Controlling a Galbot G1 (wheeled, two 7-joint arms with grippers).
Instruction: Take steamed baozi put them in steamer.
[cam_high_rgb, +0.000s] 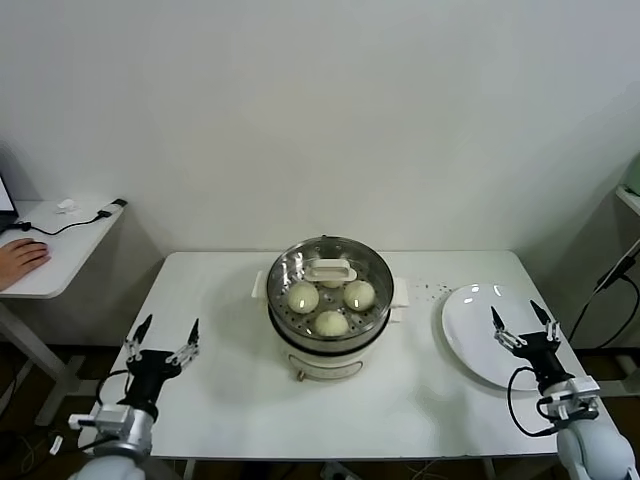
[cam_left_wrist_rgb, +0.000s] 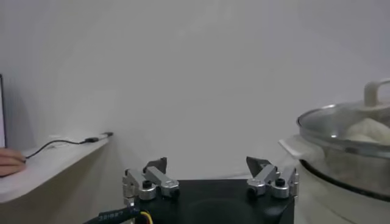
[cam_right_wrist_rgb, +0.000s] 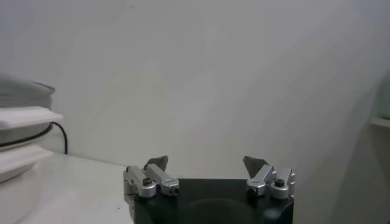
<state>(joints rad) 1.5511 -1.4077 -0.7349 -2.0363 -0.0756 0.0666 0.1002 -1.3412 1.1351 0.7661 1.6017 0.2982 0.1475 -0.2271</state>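
1. The left gripper (cam_high_rgb: 161, 334) hangs over the table's (cam_high_rgb: 220, 400) near left edge, jaws wide, holding nothing.
2. The right gripper (cam_high_rgb: 521, 321) hangs over the near part of the white plate (cam_high_rgb: 470, 325) at the table's right side, jaws wide, holding nothing.
3. Between them, at the table's middle, stands the steamer (cam_high_rgb: 330, 345) under a glass lid (cam_high_rgb: 300, 265).
4. The buns (cam_high_rgb: 331, 323) lie inside it on the perforated tray; 3 show plainly, a 4th sits behind the lid's handle.
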